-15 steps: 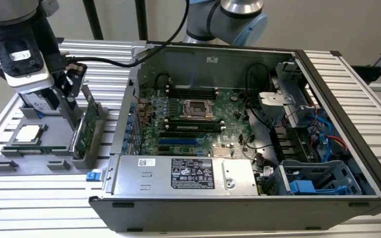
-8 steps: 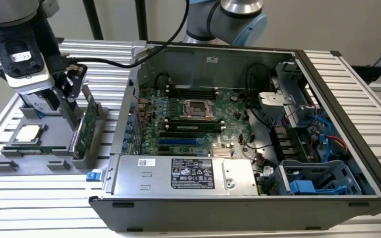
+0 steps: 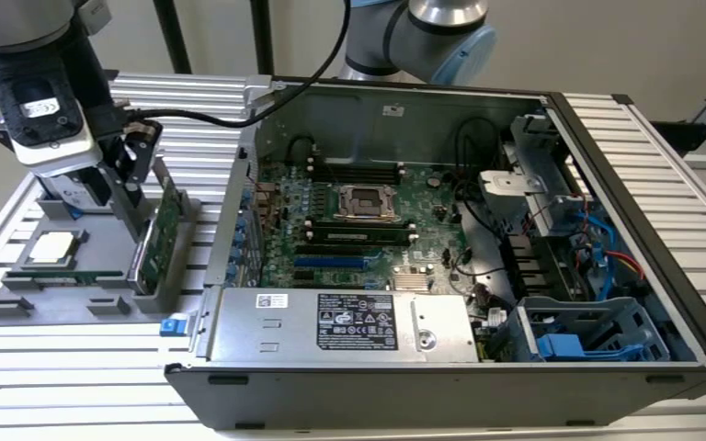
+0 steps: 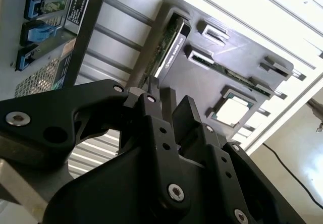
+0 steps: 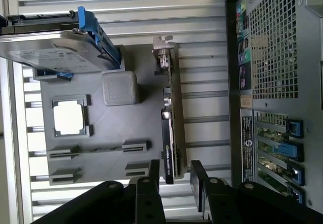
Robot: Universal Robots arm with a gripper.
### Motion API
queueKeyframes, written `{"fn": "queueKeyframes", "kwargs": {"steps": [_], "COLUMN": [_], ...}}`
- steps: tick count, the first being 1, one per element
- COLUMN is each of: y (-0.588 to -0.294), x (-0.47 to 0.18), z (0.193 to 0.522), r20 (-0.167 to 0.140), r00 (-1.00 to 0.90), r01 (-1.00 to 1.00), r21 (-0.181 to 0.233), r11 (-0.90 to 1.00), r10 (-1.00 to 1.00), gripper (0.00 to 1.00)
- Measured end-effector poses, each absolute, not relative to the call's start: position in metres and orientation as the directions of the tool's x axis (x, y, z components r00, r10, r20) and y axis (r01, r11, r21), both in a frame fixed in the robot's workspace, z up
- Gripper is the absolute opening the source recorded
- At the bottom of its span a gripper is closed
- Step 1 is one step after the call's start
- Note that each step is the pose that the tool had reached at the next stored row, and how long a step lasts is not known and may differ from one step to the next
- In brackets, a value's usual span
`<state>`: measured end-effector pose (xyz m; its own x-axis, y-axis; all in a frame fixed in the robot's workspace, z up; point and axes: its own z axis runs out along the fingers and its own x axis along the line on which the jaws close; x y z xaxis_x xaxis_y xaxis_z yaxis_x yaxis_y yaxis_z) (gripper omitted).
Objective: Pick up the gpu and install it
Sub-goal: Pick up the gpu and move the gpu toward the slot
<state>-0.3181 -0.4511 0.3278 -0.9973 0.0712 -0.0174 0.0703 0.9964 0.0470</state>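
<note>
In the exterior view, the gripper (image 3: pixel 130 184) is seen at the upper left of the frame, directly above the gpu (image 3: pixel 163 230). The card is stood on edge in a grey tray (image 3: pixel 34 308) at the exterior view's left, just beside the open computer case (image 3: pixel 451 386). Its long axis is laid alongside the case wall.

In the first wrist view, the jaws are spread, and one of the fingers (image 5: pixel 154 176) is set on each side of the gpu (image 5: pixel 169 128). The silver bracket end is pointed away from the gripper (image 5: pixel 174 178). Whether the card is touched cannot be told.

In the second wrist view, the gripper (image 4: pixel 169 103) is seen unclosed above the near end of the gpu (image 4: pixel 169 45).
</note>
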Motion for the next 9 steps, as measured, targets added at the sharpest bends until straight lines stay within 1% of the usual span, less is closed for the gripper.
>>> {"fn": "queueKeyframes", "kwargs": {"steps": [9], "y": [-0.4511], "x": [-0.3181], "z": [0.3256], "r20": [-0.017], "r00": [-0.997], "r01": [0.07], "r21": [0.047], "r11": [0.996], "r10": [0.071], "gripper": [1.0]}}
